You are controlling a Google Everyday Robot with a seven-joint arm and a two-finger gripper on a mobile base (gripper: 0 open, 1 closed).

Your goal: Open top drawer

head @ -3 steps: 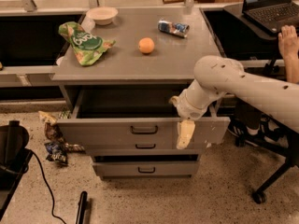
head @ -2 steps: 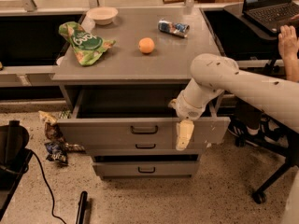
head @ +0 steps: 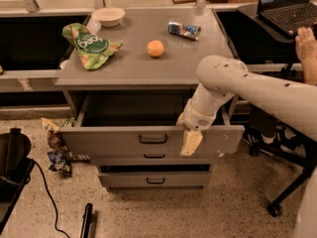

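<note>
The top drawer (head: pixel 109 140) is pulled out from the grey cabinet, its wide grey front bearing a small black bar handle (head: pixel 152 139) at centre and white scuffs near the right end. Its inside looks dark and empty. My gripper (head: pixel 190 142) hangs at the drawer's front edge, right of the handle, with one pale finger (head: pixel 190 144) down over the front panel. The white arm reaches in from the right. Two shorter drawers sit below; the lowest one (head: pixel 156 180) is slightly out.
On the cabinet top (head: pixel 133 68) lie a green chip bag (head: pixel 89 44), a white bowl (head: pixel 108 16), an orange (head: pixel 155 48) and a can (head: pixel 184 29). Snack wrappers (head: pixel 57 150) litter the floor at left. A person's hand rests by a laptop (head: pixel 290 6) at right.
The arm has shifted very slightly; the drawer and gripper stay nearly where they were.
</note>
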